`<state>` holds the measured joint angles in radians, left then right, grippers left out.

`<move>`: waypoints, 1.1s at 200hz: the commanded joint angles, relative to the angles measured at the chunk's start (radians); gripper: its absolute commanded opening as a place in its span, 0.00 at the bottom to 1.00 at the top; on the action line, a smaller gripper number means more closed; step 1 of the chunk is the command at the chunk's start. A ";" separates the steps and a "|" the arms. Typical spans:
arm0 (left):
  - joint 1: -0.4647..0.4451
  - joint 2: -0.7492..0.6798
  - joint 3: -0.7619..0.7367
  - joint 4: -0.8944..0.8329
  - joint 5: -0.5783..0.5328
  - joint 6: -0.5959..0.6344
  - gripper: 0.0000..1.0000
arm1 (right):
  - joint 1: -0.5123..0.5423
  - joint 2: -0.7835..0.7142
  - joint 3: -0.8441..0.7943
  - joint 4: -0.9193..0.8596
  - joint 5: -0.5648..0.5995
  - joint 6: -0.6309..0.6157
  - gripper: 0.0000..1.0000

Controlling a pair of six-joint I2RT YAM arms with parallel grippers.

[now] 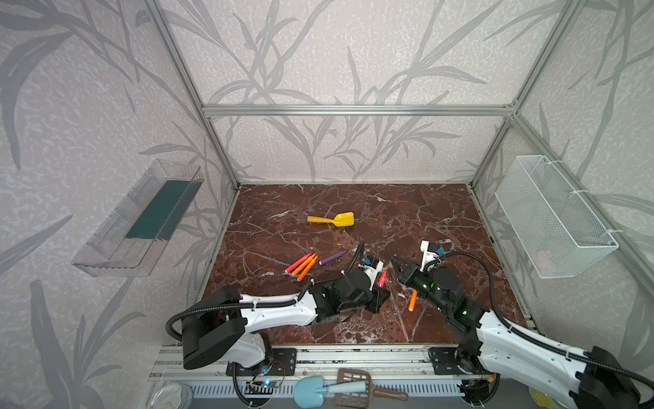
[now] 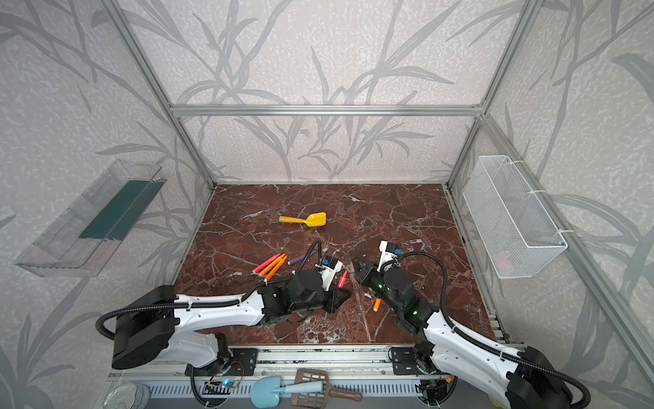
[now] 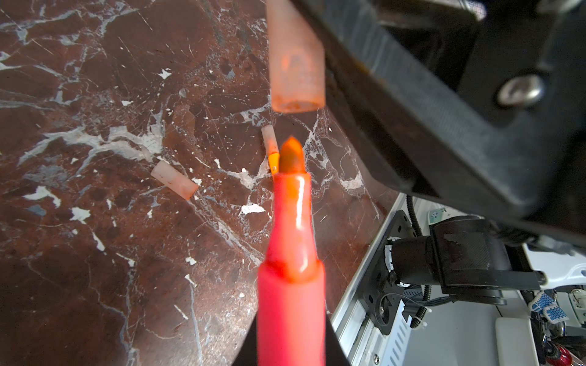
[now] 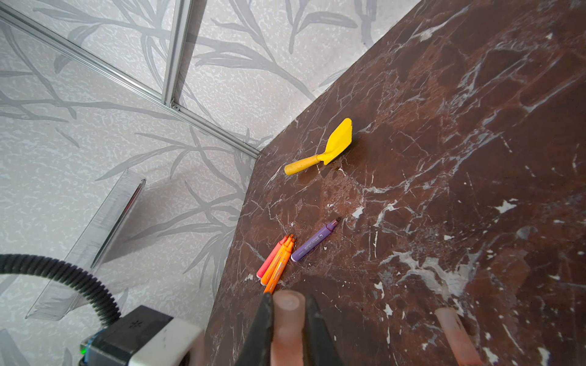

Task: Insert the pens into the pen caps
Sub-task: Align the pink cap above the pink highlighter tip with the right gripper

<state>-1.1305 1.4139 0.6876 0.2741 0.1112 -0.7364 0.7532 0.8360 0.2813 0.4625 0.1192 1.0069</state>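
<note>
Nearest the front, flat on the marble table [image 1: 283, 226]: an orange pen [image 1: 412, 300], with a loose cap [image 3: 174, 180] near it. Just beyond, left gripper [image 1: 379, 292] clamped on a pink-red pen [image 1: 382, 278], tip aimed at, not touching, the held cap [image 3: 296, 63] pinched tight in the right gripper [image 4: 287, 304]. Farther back, a bundle of three pens [image 1: 302, 266], a purple pen [image 4: 312, 242] with print too small to read, and a yellow shovel [image 1: 336, 219].

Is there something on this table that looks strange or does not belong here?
Yes: a yellow toy shovel lies alone toward the back of the table, apart from the pens. It is neither pen nor cap. Nothing looks spilled or broken.
</note>
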 commanded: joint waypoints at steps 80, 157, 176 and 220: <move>-0.004 0.003 0.031 0.019 -0.004 0.003 0.00 | -0.005 0.007 0.026 0.057 -0.016 0.029 0.00; -0.004 0.011 0.034 0.027 -0.007 0.005 0.00 | -0.003 0.000 0.001 0.094 -0.061 0.067 0.00; -0.003 0.010 0.036 0.028 -0.008 0.006 0.00 | 0.001 0.003 -0.005 0.098 -0.062 0.071 0.00; -0.004 0.016 0.042 0.028 -0.006 0.008 0.00 | 0.006 0.025 -0.013 0.116 -0.066 0.081 0.00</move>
<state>-1.1305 1.4155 0.6880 0.2783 0.1104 -0.7345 0.7544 0.8516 0.2810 0.5346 0.0650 1.0771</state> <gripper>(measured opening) 0.166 0.151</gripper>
